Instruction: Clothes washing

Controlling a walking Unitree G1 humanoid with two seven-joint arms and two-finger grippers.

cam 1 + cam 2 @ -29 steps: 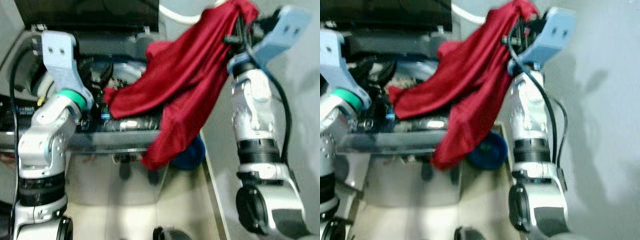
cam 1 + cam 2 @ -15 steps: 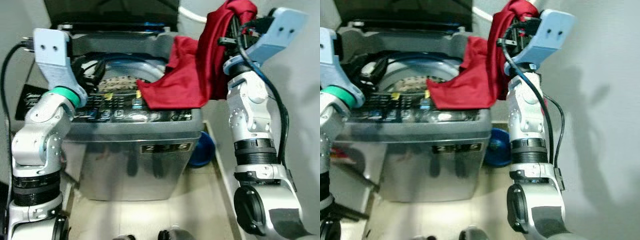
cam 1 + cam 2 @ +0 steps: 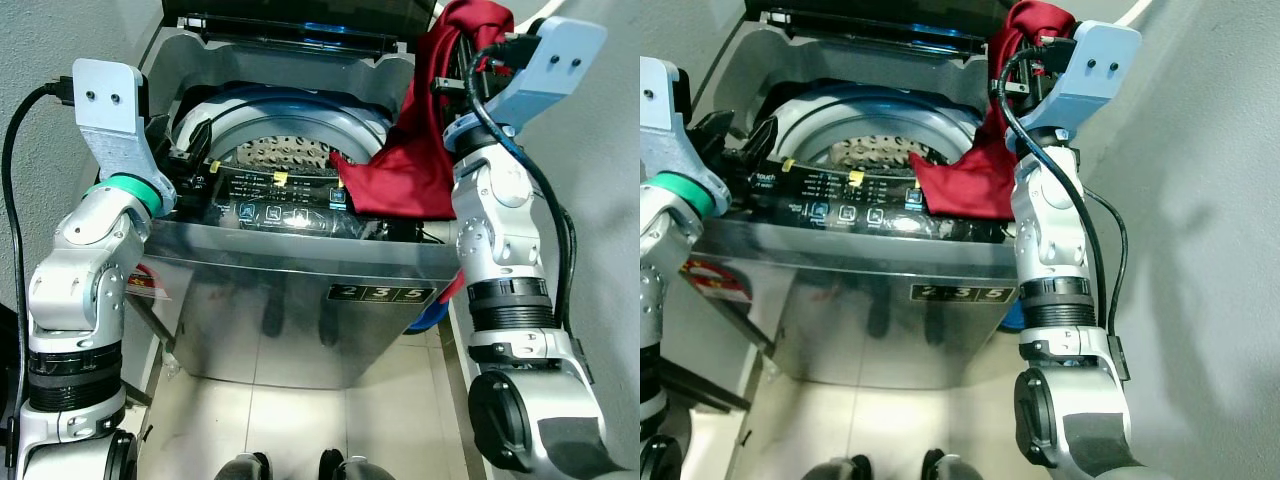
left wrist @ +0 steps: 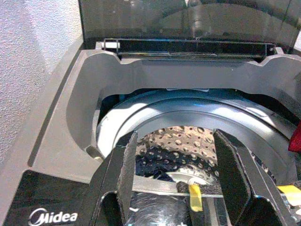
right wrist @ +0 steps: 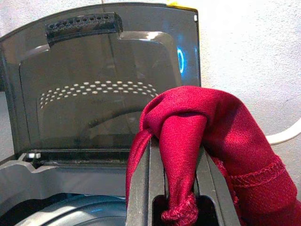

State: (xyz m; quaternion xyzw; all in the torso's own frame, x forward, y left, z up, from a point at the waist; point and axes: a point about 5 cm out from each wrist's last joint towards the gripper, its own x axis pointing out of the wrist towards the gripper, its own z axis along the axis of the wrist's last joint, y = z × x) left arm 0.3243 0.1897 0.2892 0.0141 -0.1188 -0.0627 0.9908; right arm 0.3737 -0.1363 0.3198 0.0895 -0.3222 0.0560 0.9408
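**Right wrist view: my red cloth is hanging over the washer's edge**

Right wrist view is showing my right gripper (image 5: 181,188) with its two black fingers (image 5: 141,188) pinched tight on a bunched fold of the soft, shiny red cloth (image 5: 207,122). I am holding it up high, near the back right corner of the grey top-loading washing machine (image 3: 290,300). The cloth is hanging down from my grip, and its bottom part is lying on the front right rim, next to the black button panel (image 3: 275,190). It is not inside the round silver drum with little holes (image 3: 290,152) yet.

I think things could go wrong here. If I am letting go now, the cloth could be sliding off the rim and falling down the right side of the machine, because much of it is hanging outside the hole. It could also be catching on the black cable (image 3: 490,90) by my wrist.

My left gripper (image 4: 181,188) is hovering over the front left of the opening with its fingers spread apart, holding nothing.

The machine's dark see-through lid (image 5: 103,80) is standing open against a pale bumpy wall (image 5: 244,56). Pale floor tiles (image 3: 290,420) are under the machine, and a blue thing (image 3: 435,315) is peeking out low by its right side.
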